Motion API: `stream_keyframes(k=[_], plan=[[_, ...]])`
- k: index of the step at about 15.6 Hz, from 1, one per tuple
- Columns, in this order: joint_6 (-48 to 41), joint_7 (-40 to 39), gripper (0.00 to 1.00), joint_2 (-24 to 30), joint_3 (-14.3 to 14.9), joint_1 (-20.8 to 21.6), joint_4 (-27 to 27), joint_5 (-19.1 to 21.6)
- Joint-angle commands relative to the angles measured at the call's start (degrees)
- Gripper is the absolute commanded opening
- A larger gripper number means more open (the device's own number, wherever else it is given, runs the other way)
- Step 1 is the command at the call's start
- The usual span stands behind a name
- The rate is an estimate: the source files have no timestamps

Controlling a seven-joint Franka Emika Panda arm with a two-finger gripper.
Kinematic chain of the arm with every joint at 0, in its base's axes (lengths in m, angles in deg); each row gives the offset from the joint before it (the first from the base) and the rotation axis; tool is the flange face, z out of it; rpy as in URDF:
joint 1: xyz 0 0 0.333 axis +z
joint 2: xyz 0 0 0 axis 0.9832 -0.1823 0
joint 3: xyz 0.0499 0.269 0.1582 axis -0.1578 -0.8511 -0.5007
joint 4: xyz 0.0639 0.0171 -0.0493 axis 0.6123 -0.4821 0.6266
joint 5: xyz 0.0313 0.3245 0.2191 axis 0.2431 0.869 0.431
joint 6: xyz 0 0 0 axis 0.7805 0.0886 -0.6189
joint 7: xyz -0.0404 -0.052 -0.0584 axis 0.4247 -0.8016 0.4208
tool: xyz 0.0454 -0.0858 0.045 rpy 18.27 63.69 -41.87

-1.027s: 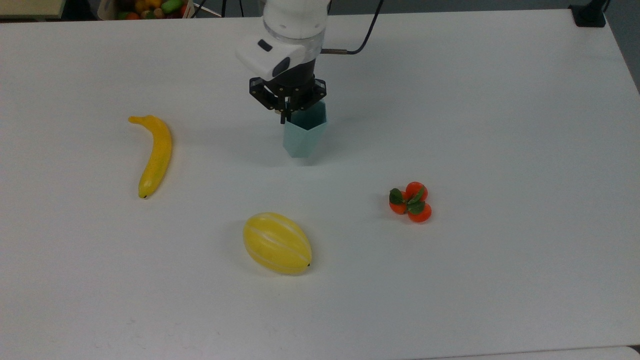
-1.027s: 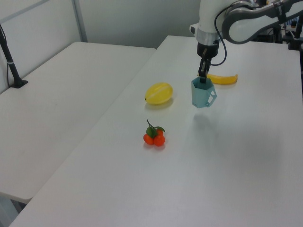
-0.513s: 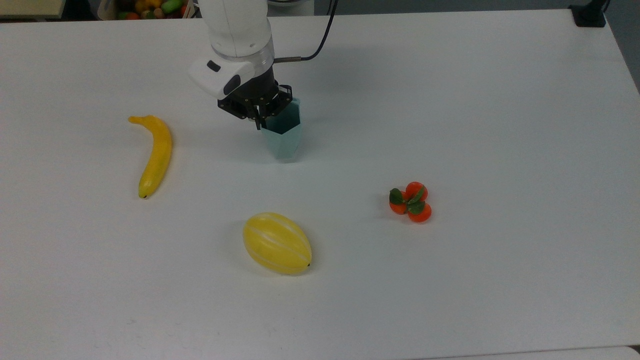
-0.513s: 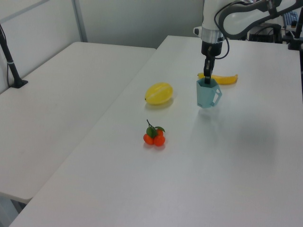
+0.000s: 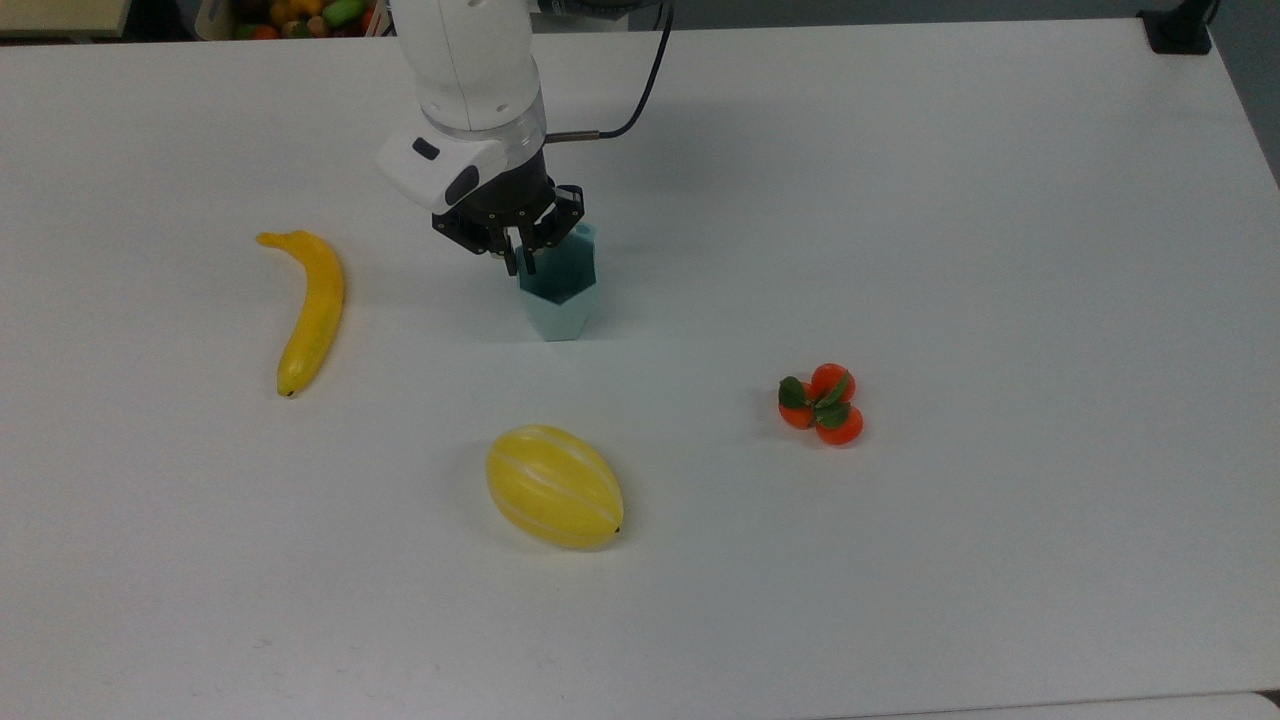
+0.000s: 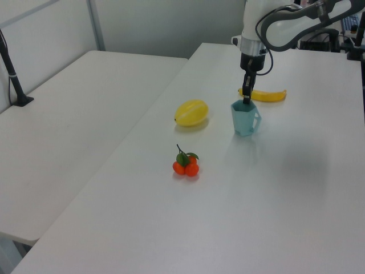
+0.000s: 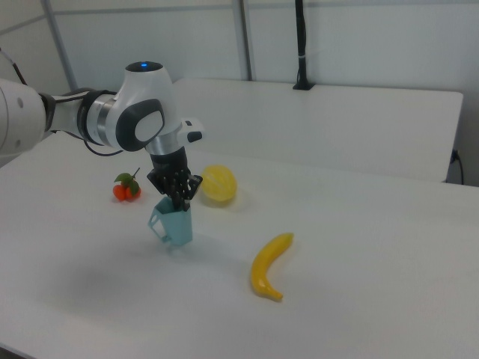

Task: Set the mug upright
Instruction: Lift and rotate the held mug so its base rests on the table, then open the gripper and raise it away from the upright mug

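The mug point(image 5: 558, 290) stands mouth-up toward the table's point(image 5: 1000, 200) far edge (the top view's upper middle), its base seemingly on the surface. The gripper point(image 5: 520, 262) is loosening its hold on the rim, fingers opening around the wall. If it lifts away before letting go, or drags sideways, I reckon the light mug could tip over.

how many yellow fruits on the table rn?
2. The banana lies at the top view's left, apart from the mug. The melon sits nearer the camera, below the mug. Nothing looks hidden behind the arm.
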Motion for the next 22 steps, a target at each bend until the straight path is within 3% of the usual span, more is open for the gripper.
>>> stream_keyframes(k=[1, 3, 8, 11, 15, 18, 22], plan=[[1.06, -0.74, 0.32, 0.35, 0.53, 0.73, -0.84, 1.56], [0.97, -0.74, 0.37, 0.44, 0.53, 0.73, -0.76, 1.64], [-0.61, 4.87, 1.0, 2.9, 0.61, 0.65, -0.49, 1.56], [-3.23, 6.21, 1.0, 4.91, 1.31, 0.56, -0.32, 1.47], [-15.17, 6.64, 1.0, 7.73, 2.28, -0.58, 3.71, 1.47], [-22.21, 10.59, 1.0, 8.17, 2.98, -0.85, 7.67, -1.85], [-24.08, 10.51, 1.0, 10.55, 3.16, -3.3, 8.3, -2.75]])
